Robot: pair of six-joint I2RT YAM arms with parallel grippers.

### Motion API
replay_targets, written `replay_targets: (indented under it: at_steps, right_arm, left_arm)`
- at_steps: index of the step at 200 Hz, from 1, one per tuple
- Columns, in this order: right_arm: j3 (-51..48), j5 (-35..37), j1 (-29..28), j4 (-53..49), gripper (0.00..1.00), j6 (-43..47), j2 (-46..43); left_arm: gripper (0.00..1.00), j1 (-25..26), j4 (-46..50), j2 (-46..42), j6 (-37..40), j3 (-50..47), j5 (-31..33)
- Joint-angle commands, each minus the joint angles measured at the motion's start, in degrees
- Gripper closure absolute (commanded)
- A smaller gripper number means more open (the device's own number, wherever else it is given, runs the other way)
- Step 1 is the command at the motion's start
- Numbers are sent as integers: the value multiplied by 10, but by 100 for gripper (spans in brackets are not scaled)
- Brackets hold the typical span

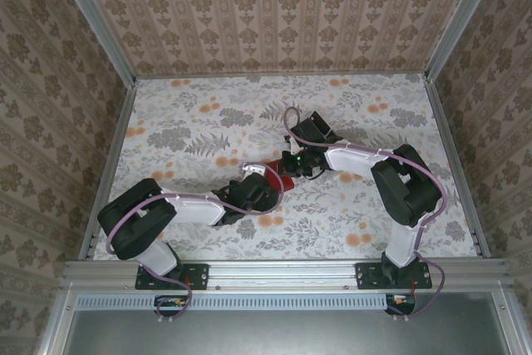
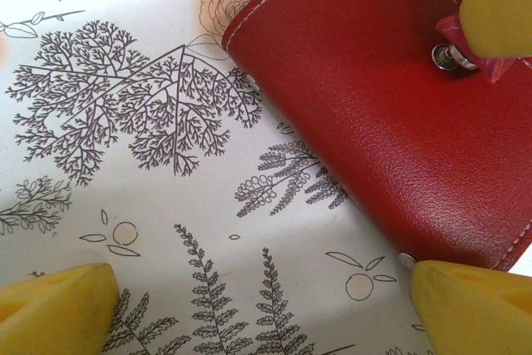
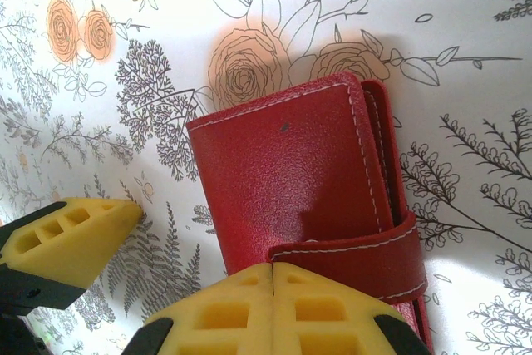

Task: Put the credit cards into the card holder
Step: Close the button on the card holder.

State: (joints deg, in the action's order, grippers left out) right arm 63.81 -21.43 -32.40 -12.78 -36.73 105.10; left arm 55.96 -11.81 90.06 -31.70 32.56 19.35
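The card holder [image 3: 283, 180] is a red wallet lying folded flat on the flowered table, with its snap tab [image 3: 349, 259] wrapped across its near end. My right gripper [image 3: 273, 276] is shut, fingertips pinching the tab's end between them. In the left wrist view its yellow finger [image 2: 499, 6] sits over the tab beside a metal snap [image 2: 449, 56]. My left gripper [image 2: 266, 305] is open just beside the wallet, with one fingertip [image 2: 465, 297] at the wallet's corner. The credit cards are out of view. From above, both grippers meet at the wallet [image 1: 278, 179].
The flowered tablecloth [image 1: 208, 122] is walled in by patterned panels on three sides, and a metal rail [image 1: 283, 272] runs along the near edge. The left arm's yellow finger [image 3: 66, 234] shows beside the wallet in the right wrist view.
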Motion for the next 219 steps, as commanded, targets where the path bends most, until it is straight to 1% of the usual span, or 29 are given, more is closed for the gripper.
replay_targets:
  at_steps: [1,94,167,190,219]
  right_arm:
    - [10,2,4,9,100,-11,4]
    - [3,7,6,19,100,-9,49]
    - [-36,9,25,35,100,-17,37]
    - [-44,0,27,47,100,-23,36]
    - [-47,-7,28,53,100,-27,41]
  left_arm:
    - [0,4,9,25,-16,2,-45]
    - [0,5,8,26,-17,1,-45]
    - [0,4,5,25,-18,-1,-44]
    - [0,-1,10,-1,-24,0,-44]
    - [0,-34,26,-65,-33,4,-52]
